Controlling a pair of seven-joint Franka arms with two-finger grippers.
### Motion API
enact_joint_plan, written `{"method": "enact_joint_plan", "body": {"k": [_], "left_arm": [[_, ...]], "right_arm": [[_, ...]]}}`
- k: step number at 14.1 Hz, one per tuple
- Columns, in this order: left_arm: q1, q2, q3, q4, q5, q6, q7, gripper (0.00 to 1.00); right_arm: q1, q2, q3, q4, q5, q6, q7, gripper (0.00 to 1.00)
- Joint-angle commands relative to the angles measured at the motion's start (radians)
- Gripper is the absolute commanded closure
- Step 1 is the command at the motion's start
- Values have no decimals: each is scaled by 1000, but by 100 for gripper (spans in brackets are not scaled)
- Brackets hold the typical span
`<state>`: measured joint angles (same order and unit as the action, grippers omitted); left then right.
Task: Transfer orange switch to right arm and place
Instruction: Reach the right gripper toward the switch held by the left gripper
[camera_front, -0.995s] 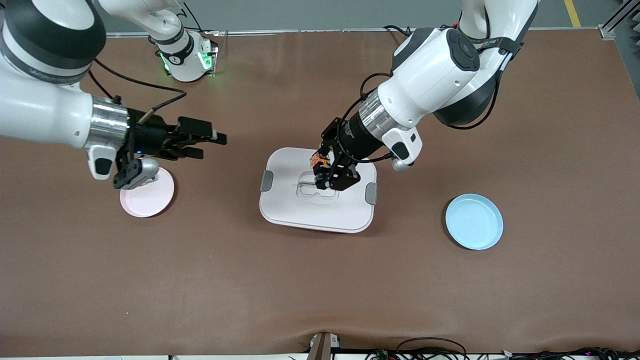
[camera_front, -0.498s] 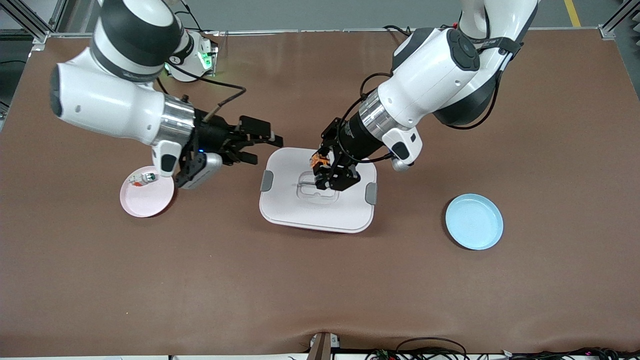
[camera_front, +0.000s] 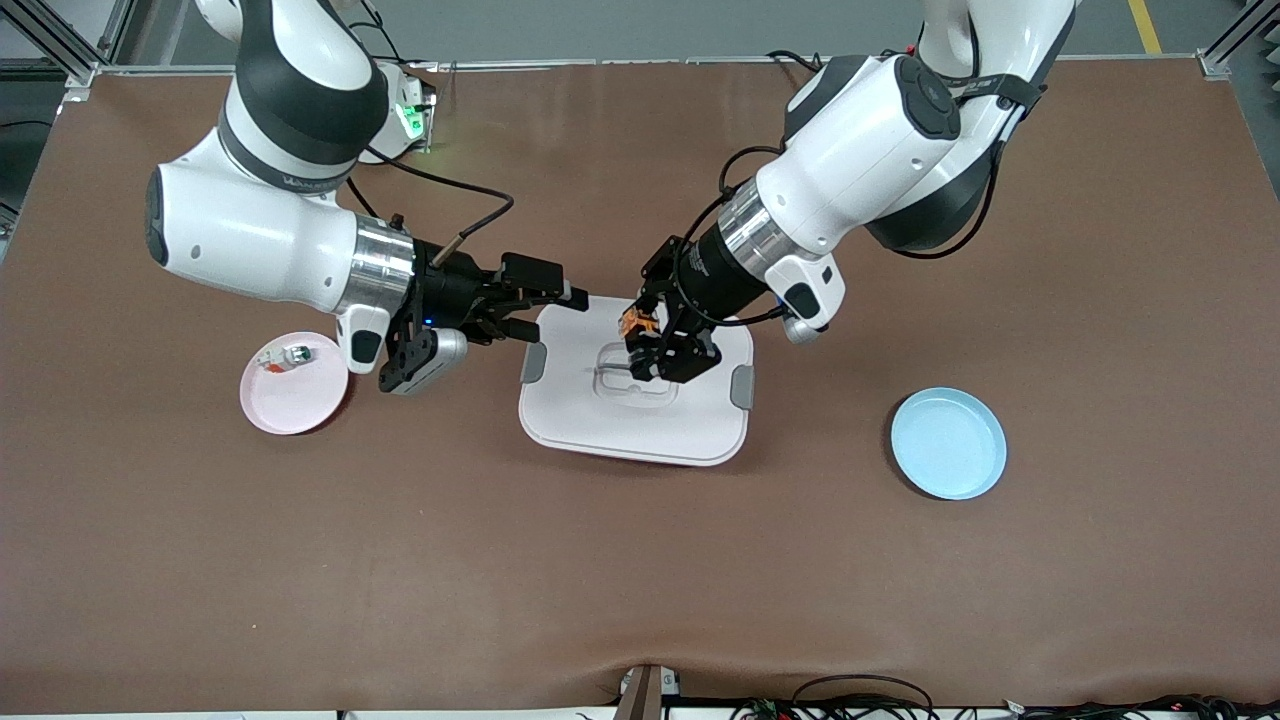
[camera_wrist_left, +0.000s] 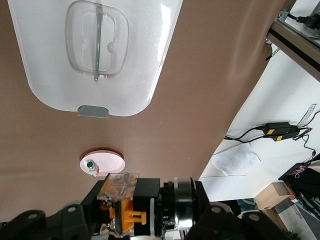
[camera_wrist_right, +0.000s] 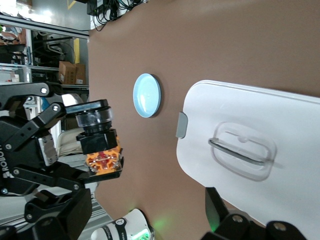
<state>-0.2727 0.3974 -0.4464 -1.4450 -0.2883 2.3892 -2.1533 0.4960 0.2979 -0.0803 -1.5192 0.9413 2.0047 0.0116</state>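
Note:
The orange switch (camera_front: 638, 321), a tiny black block with orange parts, hangs over the white lid (camera_front: 620, 420) with my left gripper (camera_front: 642, 335) shut on it. In the left wrist view the orange switch (camera_wrist_left: 131, 216) sits pinched between the clear pads of that left gripper (camera_wrist_left: 120, 210). My right gripper (camera_front: 560, 312) is open and empty over the lid's edge toward the right arm's end, a short gap from the switch. The right wrist view shows the orange switch (camera_wrist_right: 104, 162) ahead of the open right gripper (camera_wrist_right: 142, 215), outside its fingers.
A pink plate (camera_front: 295, 400) with a small whitish-green piece (camera_front: 285, 357) lies toward the right arm's end. A blue plate (camera_front: 948, 443) lies toward the left arm's end. The lid has a moulded handle (camera_front: 635, 375) and grey side tabs.
The right arm has swung from over the pink plate toward the lid, its open gripper closing in on the held switch. The left arm has stayed still.

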Motion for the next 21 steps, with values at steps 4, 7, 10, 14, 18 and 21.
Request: {"method": "enact_joint_plan", "body": {"k": [4,7,10,14,18,21], "left_arm": [[-10,4,3,9,1,15,-10,60],[-10,3,5,9,1,15,-10,60],[-8,3,3,8,1,15,-10,60],[-8,3,5,8,1,15,-10,60],[-10,3,5,8,1,15,-8,60],[-10,4,5,8,1,15,-8,60]], "right_arm": [[49,58,-9,74,36,63,5,0],[62,89,-9,115,36,75,31,0],[75,104,-9,132,36,89,50,0],[82,116,-9,143,36,101,48,0],[90,119,-10,143,33,114,47,0],[95,119,-10,143,28,114,42,0]]}}
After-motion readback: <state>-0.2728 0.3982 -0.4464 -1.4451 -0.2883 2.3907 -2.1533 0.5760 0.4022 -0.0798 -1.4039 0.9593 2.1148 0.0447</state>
